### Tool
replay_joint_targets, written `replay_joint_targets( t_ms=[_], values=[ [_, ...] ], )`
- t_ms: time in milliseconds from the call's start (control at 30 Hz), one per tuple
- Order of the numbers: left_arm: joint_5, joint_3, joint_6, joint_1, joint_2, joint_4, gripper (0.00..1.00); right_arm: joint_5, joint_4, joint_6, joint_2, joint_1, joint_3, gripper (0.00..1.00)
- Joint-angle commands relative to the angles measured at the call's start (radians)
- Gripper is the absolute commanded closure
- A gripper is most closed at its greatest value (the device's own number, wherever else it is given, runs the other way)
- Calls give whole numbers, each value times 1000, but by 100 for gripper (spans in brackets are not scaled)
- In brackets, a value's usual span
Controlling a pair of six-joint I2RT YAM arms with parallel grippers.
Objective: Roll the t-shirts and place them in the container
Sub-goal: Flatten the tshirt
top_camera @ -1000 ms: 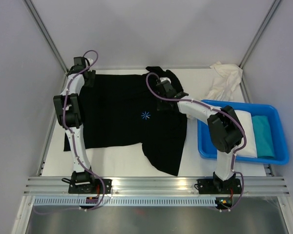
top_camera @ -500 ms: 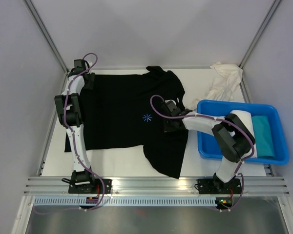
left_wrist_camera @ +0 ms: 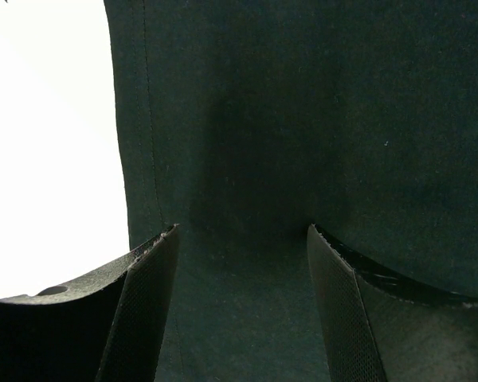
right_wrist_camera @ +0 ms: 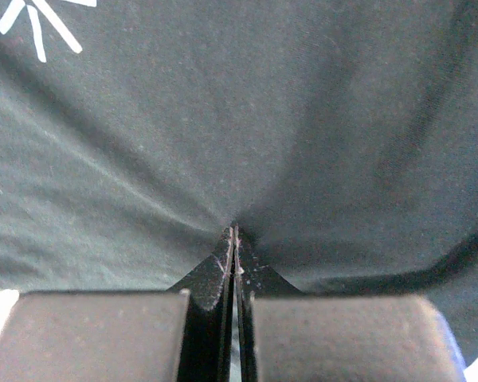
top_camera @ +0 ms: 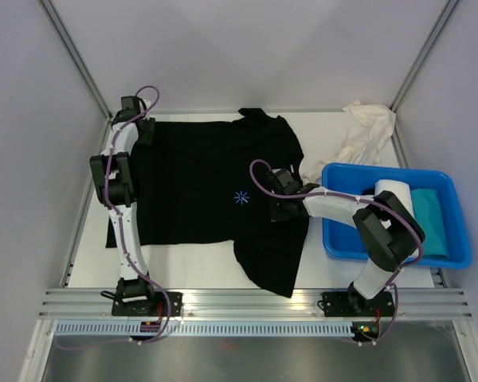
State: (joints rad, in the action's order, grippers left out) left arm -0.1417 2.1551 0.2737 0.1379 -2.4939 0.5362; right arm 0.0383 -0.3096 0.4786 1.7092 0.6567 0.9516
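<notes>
Beside the star mark (top_camera: 240,196), the right gripper (right_wrist_camera: 234,232) pinches the black t-shirt (top_camera: 191,183) while the left gripper (left_wrist_camera: 243,239) gapes wide over its edge, so flattening seems underway, needing a gentle outward tug.

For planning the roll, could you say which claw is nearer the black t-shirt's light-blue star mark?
Right. The right claw grips the black t-shirt just beside the star mark; the left claw stands open at its far-left corner.
</notes>
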Motion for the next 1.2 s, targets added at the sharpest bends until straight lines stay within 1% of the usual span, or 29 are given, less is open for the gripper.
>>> replay_joint_targets(
  t_ms=[0, 33, 67, 133, 200, 300, 333, 400, 433, 467, 500, 533, 567, 600, 633, 667, 700, 800, 833, 900, 933, 967, 1000, 1033, 1067, 1100, 1133, 1167],
  values=[
    [-24, 28, -16, 5, -33, 24, 29, 1, -106, -6, -37, 3, -62, 100],
    [-12, 26, -14, 3, -20, 24, 29, 3, -103, -12, -46, 3, -54, 100],
    [0, 17, -14, 3, -7, 25, 29, 3, -106, -17, -48, 3, -13, 100],
    [45, 0, -7, 2, 27, 25, 28, 2, -118, -28, -57, 4, 44, 97],
    [57, -24, 7, -7, 93, 25, 27, 14, -138, -40, -77, 7, 116, 91],
    [34, -69, 71, -41, 191, 25, 25, 51, -161, -52, -144, 12, 141, 78],
    [7, -87, 106, -50, 216, 24, 25, 63, -169, -55, -184, 11, 131, 71],
    [-15, -167, 131, -80, 305, 5, 23, 101, -192, -55, -220, 12, 119, 64],
    [-22, -258, 154, -89, 338, -8, 22, 107, -204, -55, -244, 11, 108, 58],
    [-21, -314, 163, -98, 427, -30, 21, 107, -226, -52, -253, 12, 107, 55],
    [-19, -369, 174, -115, 470, -71, 21, 104, -235, -46, -264, 12, 104, 53],
    [-13, -473, 195, -121, 518, -90, 20, 100, -241, -44, -284, 14, 99, 50],
    [-7, -516, 203, -126, 558, -100, 20, 95, -252, -43, -293, 18, 99, 49],
    [4, -553, 214, -126, 637, -107, 20, 91, -259, -41, -310, 21, 101, 48],
    [8, -607, 216, -127, 671, -107, 20, 89, -267, -40, -318, 24, 105, 41],
    [10, -630, 216, -126, 705, -105, 20, 87, -284, -41, -325, 29, 107, 41],
    [8, -652, 220, -127, 781, -105, 20, 92, -293, -41, -335, 34, 110, 40],
    [20, -742, 243, -126, 897, -82, 20, 98, -333, -40, -387, 44, 105, 39],
    [30, -799, 254, -126, 970, -47, 20, 98, -347, -40, -398, 47, 99, 39],
    [48, -869, 297, -127, 1039, -10, 20, 98, -413, -41, -427, 49, 95, 39],
    [51, -961, 320, -126, 1126, 25, 21, 89, -434, -37, -437, 49, 85, 40],
    [51, -1015, 349, -127, 1170, 39, 21, 78, -471, -29, -451, 50, 73, 40],
    [47, -1125, 414, -126, 1225, 57, 21, 59, -480, -25, -485, 52, 59, 40],
    [42, -1182, 451, -126, 1322, 88, 22, 22, -493, -2, -505, 54, 23, 40],
    [30, -1236, 523, -127, 1381, 111, 23, 5, -494, 12, -546, 55, 0, 40],
    [22, -1330, 560, -126, 1430, 132, 25, -6, -497, 29, -568, 58, -23, 40],
    [14, -1372, 596, -126, 1517, 187, 31, -21, -499, 53, -588, 61, -74, 40],
    [-11, -1412, 661, -126, 1552, 209, 33, -23, -503, 67, -615, 63, -95, 40]
  ],
)
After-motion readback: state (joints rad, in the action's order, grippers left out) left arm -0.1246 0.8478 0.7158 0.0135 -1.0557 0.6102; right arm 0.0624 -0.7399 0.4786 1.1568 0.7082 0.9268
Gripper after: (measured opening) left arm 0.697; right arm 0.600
